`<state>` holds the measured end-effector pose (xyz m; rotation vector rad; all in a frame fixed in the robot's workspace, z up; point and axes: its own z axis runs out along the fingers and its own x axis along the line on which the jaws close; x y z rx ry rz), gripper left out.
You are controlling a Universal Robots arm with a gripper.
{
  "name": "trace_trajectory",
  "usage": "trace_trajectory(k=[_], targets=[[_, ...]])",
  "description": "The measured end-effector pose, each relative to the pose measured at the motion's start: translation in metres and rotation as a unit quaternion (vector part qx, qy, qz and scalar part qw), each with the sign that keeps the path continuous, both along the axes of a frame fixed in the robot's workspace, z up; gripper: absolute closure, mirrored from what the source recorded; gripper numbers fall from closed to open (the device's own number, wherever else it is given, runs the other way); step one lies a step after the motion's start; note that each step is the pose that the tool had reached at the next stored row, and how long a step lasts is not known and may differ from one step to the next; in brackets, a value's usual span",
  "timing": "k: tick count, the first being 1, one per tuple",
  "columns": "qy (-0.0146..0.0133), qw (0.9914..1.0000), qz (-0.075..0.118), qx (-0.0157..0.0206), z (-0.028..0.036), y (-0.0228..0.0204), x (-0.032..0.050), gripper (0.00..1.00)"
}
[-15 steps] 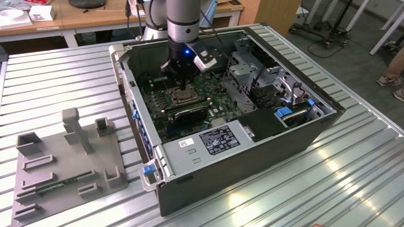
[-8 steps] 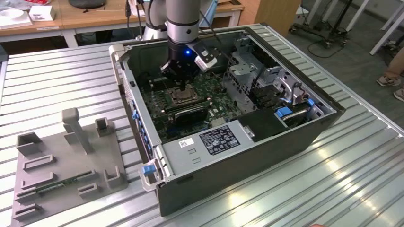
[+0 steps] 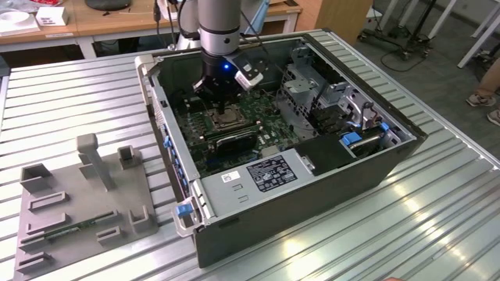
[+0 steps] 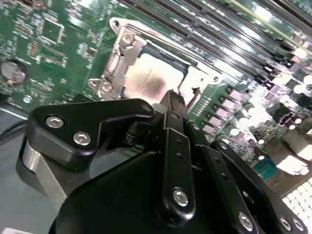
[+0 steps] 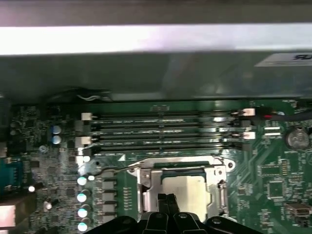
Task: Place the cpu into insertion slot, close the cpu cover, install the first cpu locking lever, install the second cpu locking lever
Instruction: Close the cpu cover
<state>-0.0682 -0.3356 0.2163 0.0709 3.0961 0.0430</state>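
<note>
cpu (image 4: 148, 80) is seated in its socket on the motherboard (image 4: 58, 53), just beside the memory slots (image 5: 165, 131). We see the cpu cover (image 4: 118, 61) lying flat around it, with the pale chip top showing through the window. The gripper (image 4: 170, 97) hangs over one edge of the cpu, fingers (image 5: 163, 204) pressed together and pinching nothing; we can't tell if the tips touch. In the exterior view the open computer case (image 3: 367, 170) sits mid-bench (image 3: 86, 99), and a grey fixture block (image 3: 86, 199) is near the bench edge at the exterior view's left.
</note>
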Motion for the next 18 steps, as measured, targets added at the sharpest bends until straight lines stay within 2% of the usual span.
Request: trace_trajectory(k=[7,11,18], targets=[[0.0000,1.00000,0.000,-0.0013,-0.0043,0.0001,-0.0103,0.90],[0.0000,1.00000,0.000,-0.0025,-0.0077,0.0000,-0.0117,0.90],[-0.0001,1.00000,0.000,-0.0025,-0.0112,-0.0011,-0.0118,0.90]])
